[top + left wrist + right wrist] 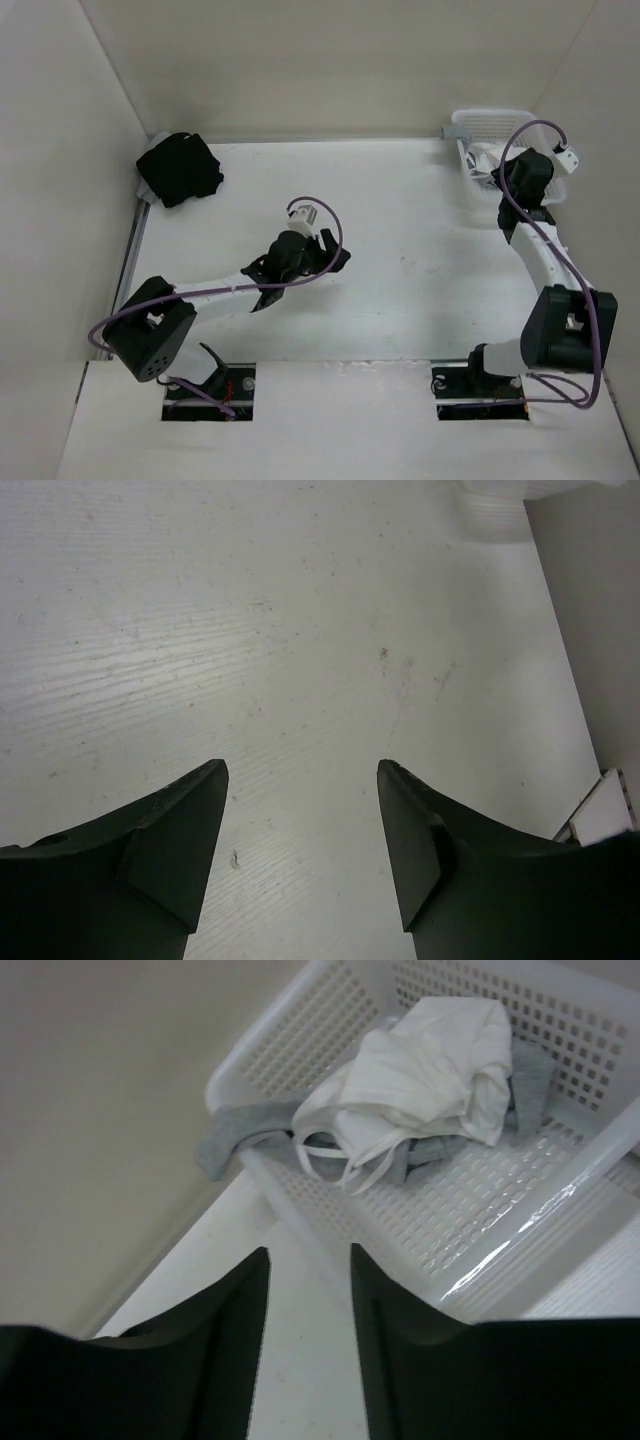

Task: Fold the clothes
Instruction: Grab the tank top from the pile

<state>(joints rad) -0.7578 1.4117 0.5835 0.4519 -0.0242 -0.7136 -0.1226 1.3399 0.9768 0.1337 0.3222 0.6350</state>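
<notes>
Evidently the white garment (420, 1065) lies crumpled on grey garments (232, 1138) inside the white plastic basket (300, 1030), not yet out for folding; the right hand (308, 1253), released and empty, hangs over the basket, likely to fetch it; the left hand (302, 770) hovers released above the tabletop (250, 630).

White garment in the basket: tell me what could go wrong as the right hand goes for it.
1. The white garment lies crumpled on a grey garment, so the right hand may pinch both.
2. Its loose straps could snag in the slotted basket and drag it.
3. The grey garment hangs over the side and might slip out.
</notes>
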